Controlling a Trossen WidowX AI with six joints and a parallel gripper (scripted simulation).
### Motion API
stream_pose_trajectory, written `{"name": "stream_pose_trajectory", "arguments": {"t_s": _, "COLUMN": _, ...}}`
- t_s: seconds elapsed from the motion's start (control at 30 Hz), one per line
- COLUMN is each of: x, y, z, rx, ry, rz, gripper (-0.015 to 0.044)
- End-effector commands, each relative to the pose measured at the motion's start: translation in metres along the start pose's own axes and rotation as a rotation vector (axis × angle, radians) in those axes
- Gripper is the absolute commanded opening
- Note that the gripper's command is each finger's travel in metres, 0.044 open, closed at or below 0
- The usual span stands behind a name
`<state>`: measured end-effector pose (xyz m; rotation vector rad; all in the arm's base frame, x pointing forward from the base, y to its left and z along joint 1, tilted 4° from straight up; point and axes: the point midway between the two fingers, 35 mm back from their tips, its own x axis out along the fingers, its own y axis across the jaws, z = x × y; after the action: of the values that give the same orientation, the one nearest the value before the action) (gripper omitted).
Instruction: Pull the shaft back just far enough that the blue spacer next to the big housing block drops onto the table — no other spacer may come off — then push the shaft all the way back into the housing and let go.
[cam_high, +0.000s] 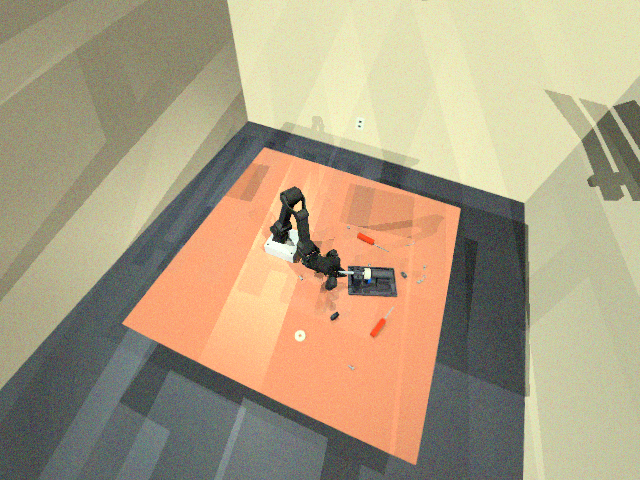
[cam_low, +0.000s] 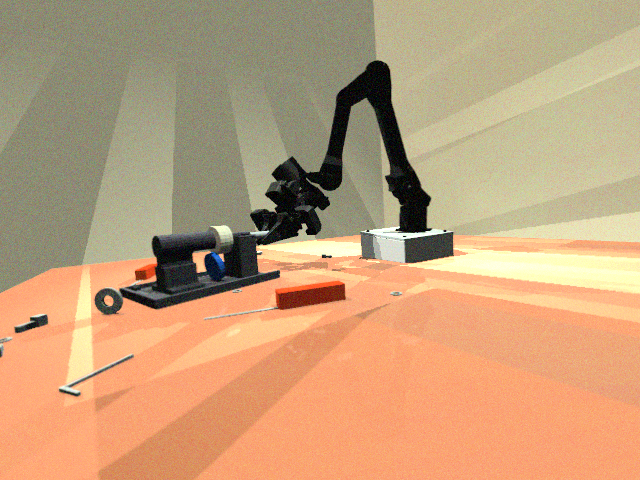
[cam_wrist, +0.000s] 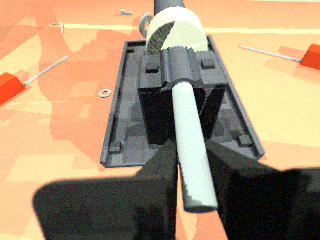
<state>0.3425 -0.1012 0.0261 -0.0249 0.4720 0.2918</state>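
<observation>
The pale shaft (cam_high: 349, 272) (cam_low: 258, 234) (cam_wrist: 191, 130) runs through the bearing block (cam_low: 245, 258) (cam_wrist: 162, 115). My gripper (cam_high: 341, 272) (cam_low: 263, 236) (cam_wrist: 186, 143) is shut on its free end, outside the block. The cream spacer (cam_high: 367, 273) (cam_low: 222, 239) (cam_wrist: 185, 31) is up at shaft height, between the bearing block and the big dark housing (cam_high: 384, 274) (cam_low: 183, 242) (cam_wrist: 168, 5). The blue spacer (cam_high: 369, 281) (cam_low: 214, 266) is off the shaft, low and tilted in the gap between the blocks over the base tray (cam_high: 372, 296) (cam_low: 206, 297); the wrist view hides it. The shaft's inner end is hidden.
Red screwdrivers (cam_high: 366, 238) (cam_high: 378, 327) (cam_low: 310, 295) lie on both sides of the tray. A grey ring (cam_low: 108, 300) stands beyond its far end. A hex key (cam_low: 100, 373), a white ring (cam_high: 299, 335), a dark small part (cam_high: 334, 315) and small hardware lie around.
</observation>
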Motion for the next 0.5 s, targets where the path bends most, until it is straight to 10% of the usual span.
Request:
{"name": "stream_pose_trajectory", "arguments": {"t_s": 0.0, "x": 0.0017, "y": 0.0003, "z": 0.0013, "rx": 0.001, "ry": -0.001, "rz": 0.003, "gripper": 0.0}}
{"name": "stream_pose_trajectory", "arguments": {"t_s": 0.47, "x": 0.0053, "y": 0.0004, "z": 0.0035, "rx": 0.001, "ry": -0.002, "rz": 0.003, "gripper": 0.0}}
